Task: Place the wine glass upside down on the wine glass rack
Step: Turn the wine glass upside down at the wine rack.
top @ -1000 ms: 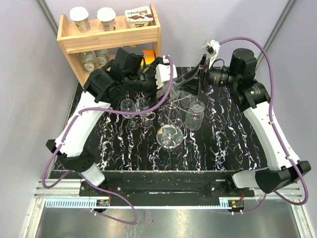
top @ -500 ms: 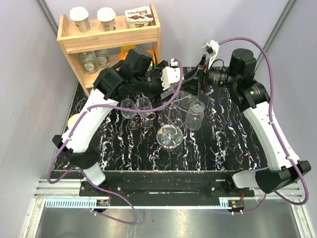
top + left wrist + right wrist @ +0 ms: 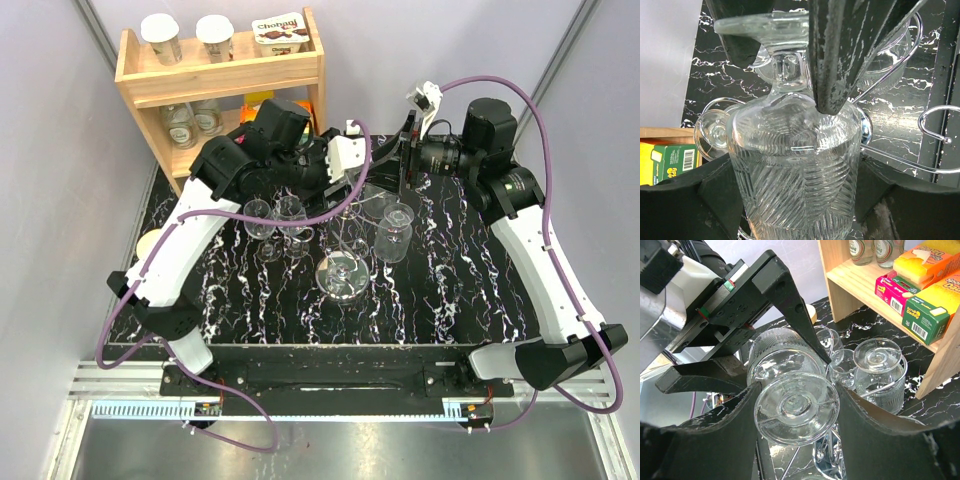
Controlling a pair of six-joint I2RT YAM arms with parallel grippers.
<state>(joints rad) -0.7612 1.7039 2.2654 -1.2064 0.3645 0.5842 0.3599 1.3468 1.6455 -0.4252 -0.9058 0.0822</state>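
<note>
Black stone-look bench [image 3: 450, 300] veined with white, boxed in by plain pale lilac-grey walls [image 3: 60, 130], with a ridged aluminium rail [image 3: 300, 410] running along its near edge. A light wooden shelf [image 3: 225, 70] stands at the far left corner, with white yoghurt pots [image 3: 160, 35] on its top tier, small glass jars [image 3: 180, 120] on the tier below, and green [image 3: 927, 315] and yellow [image 3: 927, 262] sponge packs beside them. The ribbed clear wine glass [image 3: 795, 125] lies on its side in the air above the far middle of the bench, just behind the thin silver wire rack [image 3: 340, 275] with its shiny disc base. The right hand [image 3: 797, 400] is clamped on the glass at the stem and foot. The left hand [image 3: 797, 180] has a finger on each side of the bowl, closed against it and gripping it. Other clear glasses [image 3: 397, 228] already hang on the rack's curled arms, feet up.
</note>
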